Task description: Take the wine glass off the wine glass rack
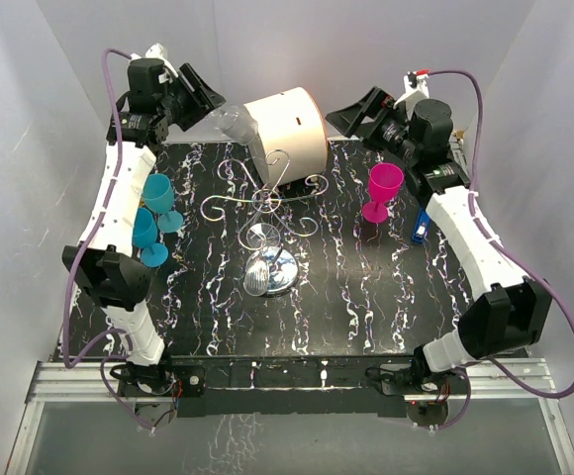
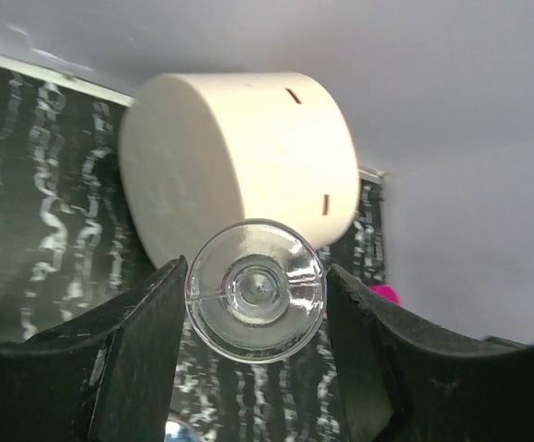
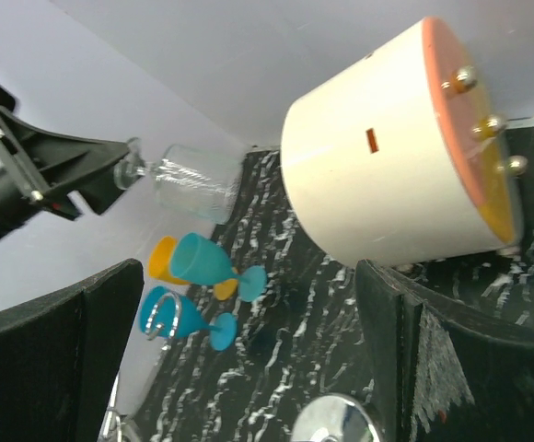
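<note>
We see L gripper (image 1: 206, 102) pinching clear wine glass (image 1: 238, 126) at stem, glass lying sideways in air, off rack (image 1: 267, 203), above back-left of table (image 1: 366, 297), just beside white drum (image 1: 287, 129). Rack stands mid-table on shiny round base (image 1: 270, 272). R gripper (image 1: 354, 111) spread wide at back-right, pink glass (image 1: 383, 190) near. Table black w/ white marble veins. Pale grey walls (image 1: 366, 40) on three sides. Blue glasses (image 1: 153, 198) by L edge.
</note>
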Action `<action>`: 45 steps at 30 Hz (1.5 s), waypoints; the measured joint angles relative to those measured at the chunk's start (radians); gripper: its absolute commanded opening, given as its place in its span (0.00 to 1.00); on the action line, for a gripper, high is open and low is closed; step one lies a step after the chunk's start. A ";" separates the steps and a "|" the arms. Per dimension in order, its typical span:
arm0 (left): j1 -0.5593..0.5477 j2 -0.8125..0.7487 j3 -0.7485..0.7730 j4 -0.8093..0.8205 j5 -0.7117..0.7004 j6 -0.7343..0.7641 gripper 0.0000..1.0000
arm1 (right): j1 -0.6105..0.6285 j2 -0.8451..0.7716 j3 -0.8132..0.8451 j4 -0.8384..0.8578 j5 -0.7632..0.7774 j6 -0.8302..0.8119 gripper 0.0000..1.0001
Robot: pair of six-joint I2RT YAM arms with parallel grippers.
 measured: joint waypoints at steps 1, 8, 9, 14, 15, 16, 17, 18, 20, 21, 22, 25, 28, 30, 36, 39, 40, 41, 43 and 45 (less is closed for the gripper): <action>0.001 0.000 -0.023 0.034 0.029 -0.041 0.00 | -0.004 0.010 0.000 0.016 -0.022 0.027 0.98; 0.006 0.008 -0.160 0.234 0.194 -0.287 0.00 | -0.075 0.079 -0.013 0.181 -0.189 0.240 0.94; 0.007 0.010 -0.177 0.262 0.213 -0.316 0.00 | -0.084 0.094 -0.013 0.204 -0.208 0.261 0.93; 0.008 0.011 -0.321 0.459 0.315 -0.495 0.00 | -0.090 0.171 -0.016 0.294 -0.293 0.360 0.90; 0.008 0.013 -0.338 0.482 0.327 -0.520 0.00 | -0.090 0.183 -0.019 0.315 -0.309 0.381 0.89; 0.008 0.014 -0.365 0.521 0.345 -0.554 0.00 | -0.089 0.192 -0.026 0.340 -0.324 0.401 0.88; 0.008 0.014 -0.380 0.542 0.355 -0.573 0.00 | -0.087 0.199 -0.035 0.364 -0.338 0.422 0.88; 0.008 0.014 -0.399 0.572 0.368 -0.600 0.00 | -0.086 0.207 -0.042 0.388 -0.353 0.442 0.87; 0.006 0.014 -0.431 0.634 0.391 -0.647 0.00 | -0.084 0.224 -0.047 0.430 -0.372 0.476 0.86; 0.004 0.014 -0.445 0.663 0.401 -0.668 0.00 | -0.082 0.231 -0.047 0.443 -0.379 0.486 0.85; 0.002 0.014 -0.458 0.694 0.411 -0.689 0.00 | -0.080 0.241 -0.047 0.460 -0.386 0.501 0.84; -0.006 0.014 -0.479 0.748 0.430 -0.733 0.00 | -0.070 0.263 -0.047 0.497 -0.400 0.531 0.81; -0.020 0.014 -0.487 0.802 0.448 -0.767 0.00 | -0.056 0.280 -0.047 0.532 -0.412 0.555 0.76; -0.031 0.014 -0.492 0.829 0.459 -0.782 0.00 | -0.047 0.294 -0.047 0.558 -0.420 0.566 0.73; -0.069 0.014 -0.520 0.874 0.487 -0.796 0.00 | -0.028 0.330 -0.047 0.609 -0.433 0.597 0.62; -0.082 0.014 -0.547 0.875 0.494 -0.795 0.00 | -0.024 0.330 -0.048 0.641 -0.435 0.613 0.55; -0.085 0.014 -0.554 0.874 0.495 -0.794 0.00 | -0.023 0.330 -0.048 0.650 -0.435 0.615 0.50; -0.087 0.014 -0.558 0.874 0.496 -0.794 0.00 | -0.022 0.330 -0.048 0.658 -0.435 0.619 0.44; -0.092 0.014 -0.561 0.874 0.496 -0.795 0.00 | -0.018 0.330 -0.048 0.673 -0.436 0.627 0.31; -0.096 0.014 -0.562 0.888 0.496 -0.799 0.00 | -0.017 0.330 -0.049 0.681 -0.441 0.641 0.19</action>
